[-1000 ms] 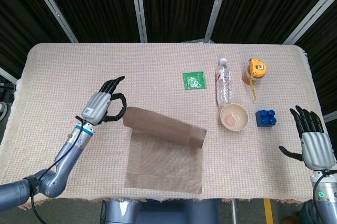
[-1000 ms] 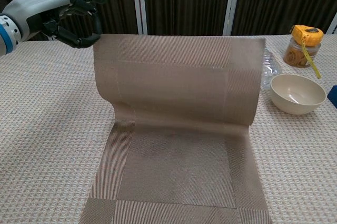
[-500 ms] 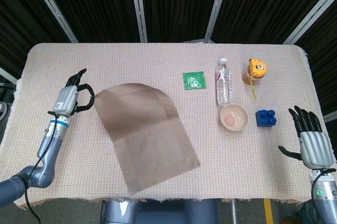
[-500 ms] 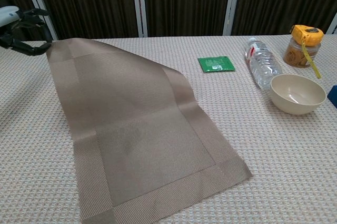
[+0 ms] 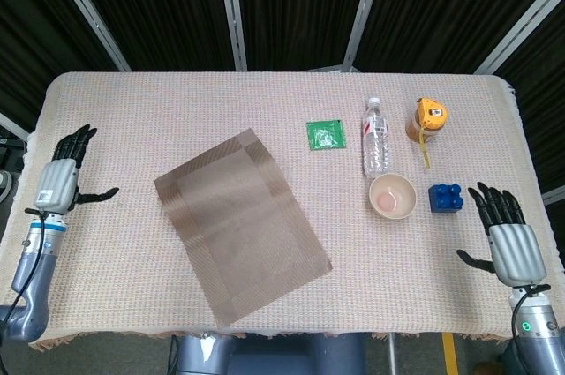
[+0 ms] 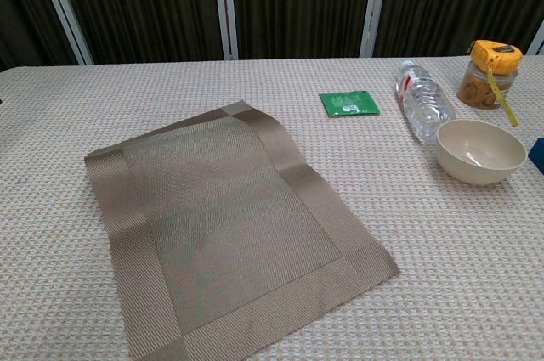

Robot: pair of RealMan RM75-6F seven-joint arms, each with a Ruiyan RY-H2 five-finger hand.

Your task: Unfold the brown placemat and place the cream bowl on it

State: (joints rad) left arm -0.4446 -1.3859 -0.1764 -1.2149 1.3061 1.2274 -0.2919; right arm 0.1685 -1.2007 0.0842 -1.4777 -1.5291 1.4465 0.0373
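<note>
We see a table (image 5: 132, 101) covered in beige woven cloth; behind the table hang dark pleated curtains (image 5: 291, 4) crossed by pale metal bars (image 5: 231, 9).

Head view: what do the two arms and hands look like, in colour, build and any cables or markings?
Both hands, the left hand and the right hand, have a light grey back plate and black fingers. The left wrist carries a blue band, below it a rounded grey arm with a thin black cable running alongside. The right wrist has a grey cuff with a small green mark. The chest view shows neither.
</note>
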